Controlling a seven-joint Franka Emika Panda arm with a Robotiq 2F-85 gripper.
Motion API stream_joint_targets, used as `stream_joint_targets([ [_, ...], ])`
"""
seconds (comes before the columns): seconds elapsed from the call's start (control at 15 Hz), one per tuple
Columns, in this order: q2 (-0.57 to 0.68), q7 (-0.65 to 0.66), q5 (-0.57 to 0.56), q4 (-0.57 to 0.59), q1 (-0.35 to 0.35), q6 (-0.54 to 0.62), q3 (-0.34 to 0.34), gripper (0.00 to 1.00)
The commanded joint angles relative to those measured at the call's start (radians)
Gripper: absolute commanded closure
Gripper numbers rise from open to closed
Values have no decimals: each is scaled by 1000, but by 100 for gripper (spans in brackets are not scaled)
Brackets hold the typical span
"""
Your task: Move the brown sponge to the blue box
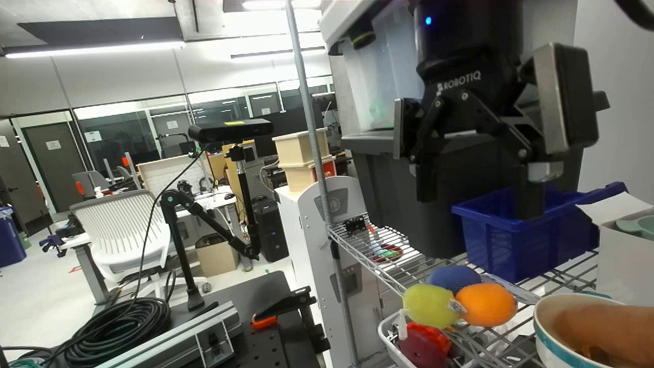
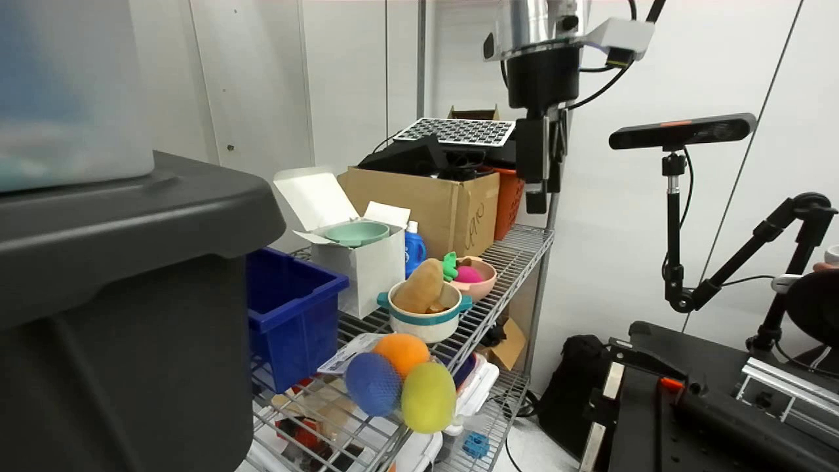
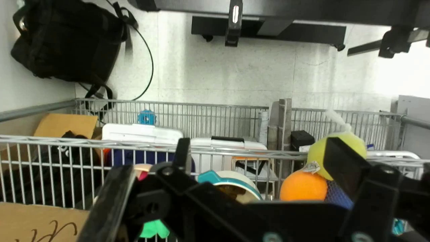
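High up near the table, an end effector hangs with nothing in it

Its two fingers stand wide apart, and no thing is held between them. The brown sponge, which I think is the big lump shaped like a potato, sits in a white pot with its top poking up over the rim. The pot stands on the wire bars of the table. The blue box is there too, with a white carton just beside it.

So this looks like the start of the job: the reaching part, with no grab made yet. Next, the end effector should go over the pot, come down with one finger on each side of the brown sponge, and squeeze it. Then it should lift high, so the brown sponge does not bump the white carton, and let go over the blue box.

The end effector has white letters that say ROBOTIQ. The cardboard box has dark handwriting on its side, but I cannot read it for sure. A printed card near the blue box has marks too small to read.
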Motion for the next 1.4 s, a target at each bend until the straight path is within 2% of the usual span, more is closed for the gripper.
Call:
stream_joint_targets([
  [0.0,87,-18,-17,2,-2,197,9,0],
  [0.27,208,-95,10,17,-14,374,21,0],
  [0.47,297,-122,2,51,-19,443,27,0],
  [1.33,465,-141,-11,279,-17,452,48,0],
])
